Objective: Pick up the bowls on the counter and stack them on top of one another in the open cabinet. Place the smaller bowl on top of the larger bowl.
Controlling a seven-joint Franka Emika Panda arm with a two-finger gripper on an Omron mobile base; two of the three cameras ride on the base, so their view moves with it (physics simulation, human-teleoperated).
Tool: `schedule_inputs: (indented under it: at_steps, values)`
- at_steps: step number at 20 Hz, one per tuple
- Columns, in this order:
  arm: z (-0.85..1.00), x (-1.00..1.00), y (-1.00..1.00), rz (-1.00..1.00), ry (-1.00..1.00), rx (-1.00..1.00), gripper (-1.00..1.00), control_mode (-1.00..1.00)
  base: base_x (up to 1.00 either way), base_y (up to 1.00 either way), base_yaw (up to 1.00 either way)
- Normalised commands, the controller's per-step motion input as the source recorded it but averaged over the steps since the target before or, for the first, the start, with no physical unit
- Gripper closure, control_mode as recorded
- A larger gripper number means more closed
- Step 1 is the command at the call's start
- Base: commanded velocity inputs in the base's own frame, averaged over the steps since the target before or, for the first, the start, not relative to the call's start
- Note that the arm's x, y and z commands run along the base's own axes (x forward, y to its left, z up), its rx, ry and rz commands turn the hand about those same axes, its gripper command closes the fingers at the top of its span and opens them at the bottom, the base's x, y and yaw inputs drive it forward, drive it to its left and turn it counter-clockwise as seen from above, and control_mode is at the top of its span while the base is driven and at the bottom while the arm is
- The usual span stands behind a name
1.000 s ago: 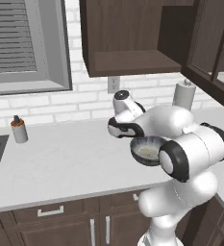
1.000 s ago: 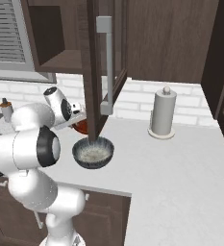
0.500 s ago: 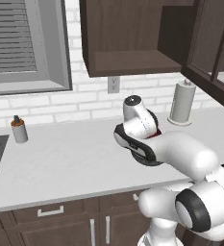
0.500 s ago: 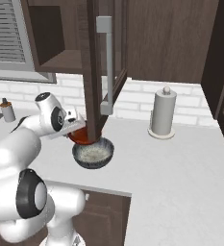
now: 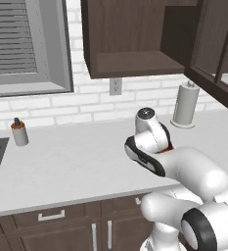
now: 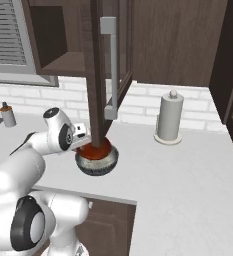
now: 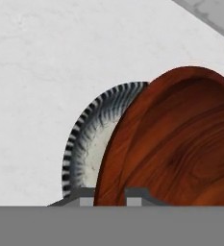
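Smaller bowl [image 7: 176, 144], reddish-brown and glossy, sits over the larger bowl [image 6: 97, 165] on the counter [image 6: 188, 170], below the open cabinet [image 5: 135, 63]. In the hand view the claw [image 7: 110, 197] straddles the small bowl's rim, one tip each side; whether it is clamped on the rim, I cannot tell. Judgement: both bowls rigid, light, probably brittle; the glaze looks slippery. The thin rim is the only hold, so pinch squarely and lift level.

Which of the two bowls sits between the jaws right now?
The smaller bowl, the glossy reddish-brown one: its rim lies between the gripper tips. The larger bowl, grey and speckled, sits under it on the counter.
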Motion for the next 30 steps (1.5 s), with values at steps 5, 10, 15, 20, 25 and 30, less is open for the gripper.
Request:
schedule_inputs:
  at_steps: [5,10,15,20,25,30]
  values:
    - [-0.39,0.17,-0.03,0.01,0.05,0.0,1.0,-1.0,0.0,0.0,0.0]
    - [-0.16,0.19,0.0,0.01,0.01,0.0,1.0,-1.0,0.0,0.0,0.0]
    - [-0.07,0.06,-0.06,0.02,0.0,0.0,1.0,-1.0,0.0,0.0,0.0]
    - [-0.19,0.13,-0.11,0.03,0.0,0.0,1.0,-1.0,0.0,0.0,0.0]
    - [-0.21,0.32,-0.02,0.05,0.0,0.0,1.0,-1.0,0.0,0.0,0.0]
    - [-0.19,0.17,0.0,0.05,0.02,0.0,-1.0,-1.0,0.0,0.0,0.0]
